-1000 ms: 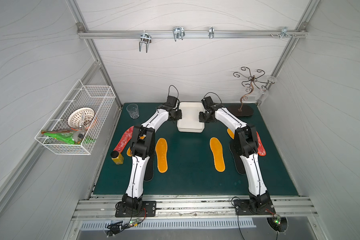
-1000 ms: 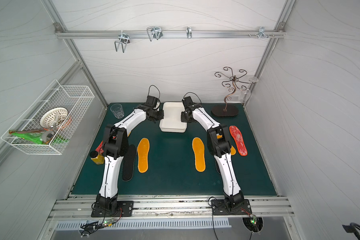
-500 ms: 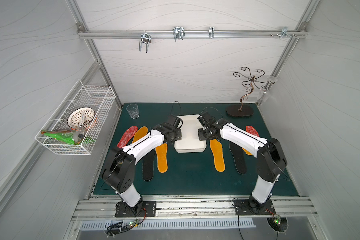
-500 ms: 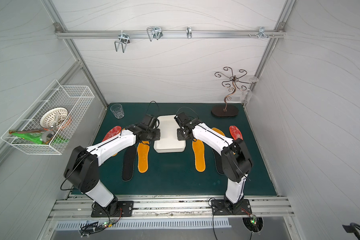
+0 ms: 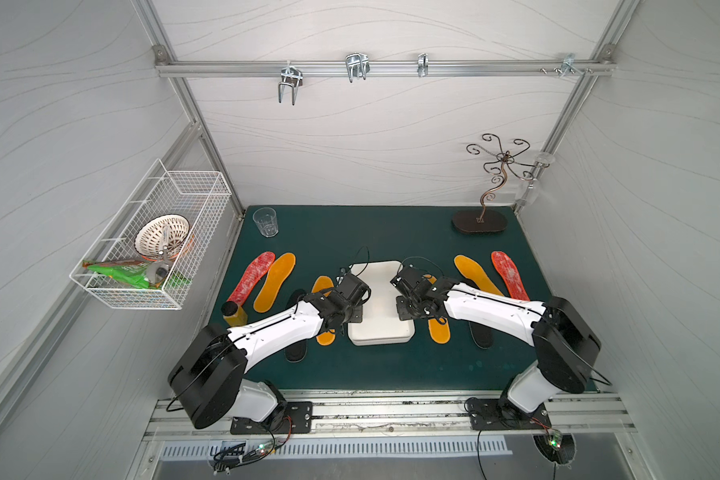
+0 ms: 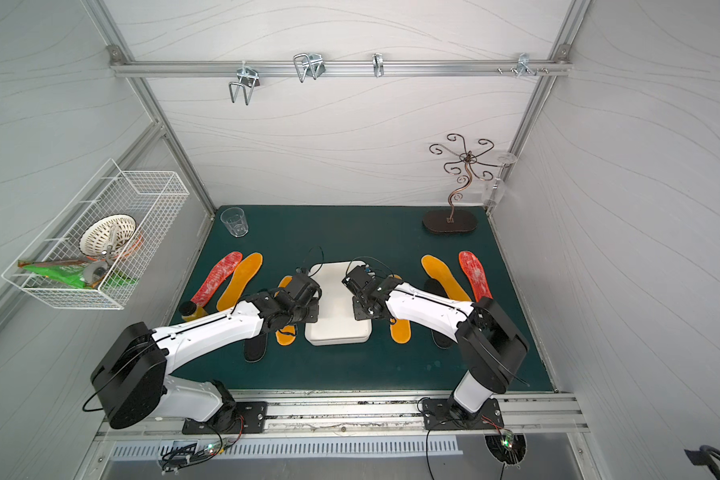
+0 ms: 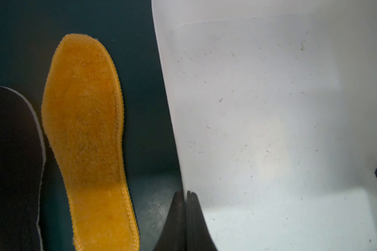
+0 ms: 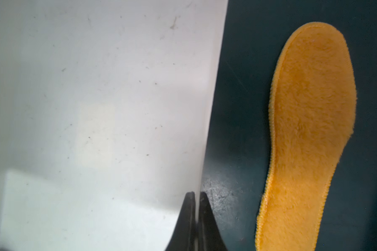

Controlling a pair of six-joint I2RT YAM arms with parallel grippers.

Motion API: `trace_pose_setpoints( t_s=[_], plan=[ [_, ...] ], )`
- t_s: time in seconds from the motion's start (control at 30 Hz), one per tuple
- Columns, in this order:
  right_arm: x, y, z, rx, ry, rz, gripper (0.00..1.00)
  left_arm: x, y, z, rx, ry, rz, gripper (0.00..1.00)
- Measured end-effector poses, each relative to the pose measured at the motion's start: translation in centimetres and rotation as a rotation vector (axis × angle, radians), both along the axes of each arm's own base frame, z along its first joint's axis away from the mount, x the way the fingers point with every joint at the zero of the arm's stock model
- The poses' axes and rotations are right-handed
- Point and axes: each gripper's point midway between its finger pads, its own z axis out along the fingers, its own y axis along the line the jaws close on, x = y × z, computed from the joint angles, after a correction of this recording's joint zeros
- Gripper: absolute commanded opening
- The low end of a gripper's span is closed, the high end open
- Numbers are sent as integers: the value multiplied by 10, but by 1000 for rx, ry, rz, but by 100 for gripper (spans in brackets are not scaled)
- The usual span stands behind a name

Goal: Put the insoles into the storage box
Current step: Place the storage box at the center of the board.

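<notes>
The green mat (image 5: 391, 241) carries everything. The storage box (image 5: 381, 328) sits mid-mat, nearer the front edge than the back, and it is empty. I cannot tell whether it rests on the mat or hangs just clear. All eight insoles (image 5: 275, 282) lie outside it. The left orange insole (image 7: 85, 130) and the right orange insole (image 8: 309, 130) flank its long walls, and the others lie nearer the mat's left and right edges.

My left gripper (image 7: 186, 193) pinches the box's left wall and my right gripper (image 8: 196, 193) its right wall, each with only thin plastic between the jaws.

I judge I am positioning the box. Both wrists should travel level and together so the wall neither twists nor slips. I should set the box flat in the bare strip between the orange pair, clear of their edges, and only then let go.
</notes>
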Motion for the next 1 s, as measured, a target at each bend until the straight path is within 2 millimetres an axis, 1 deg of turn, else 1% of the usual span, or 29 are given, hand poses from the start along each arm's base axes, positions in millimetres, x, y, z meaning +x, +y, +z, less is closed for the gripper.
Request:
trace_pose_setpoints(
  t_s=[0.13, 0.33, 0.43, 0.47, 0.57, 0.63, 0.7, 0.8, 0.87, 1.0],
  plan=[
    [-2, -2, -1, 8, -8, -15, 0, -1, -2, -1, -8, -9, 7, 0],
    [-4, -8, -10, -2, -7, -46, 0, 0, -9, -7, 6, -18, -5, 0],
    [-4, -10, -13, -7, -12, -52, 3, 1, -10, -15, 21, -11, -8, 0],
    [-3, -9, -14, -8, -15, -53, 6, 2, -10, -18, 28, -6, -7, 0],
    [-2, -9, -18, -15, -15, -54, 19, 2, -10, -27, 45, 8, -5, 0],
    [-2, -9, -21, -23, -16, -54, 24, 3, -10, -30, 50, 7, -3, 0],
    [-2, -9, -23, -26, -17, -54, 30, 5, -11, -30, 48, 3, -3, 8],
    [-1, -9, -27, -31, -19, -54, 36, 5, -11, -30, 48, 1, 0, 15],
    [0, -10, -29, -40, -20, -56, 42, 5, -11, -30, 47, 2, 1, 20],
    [2, -12, -30, -55, -31, -56, 49, 5, -11, -30, 42, 2, 8, 25]
  ],
)
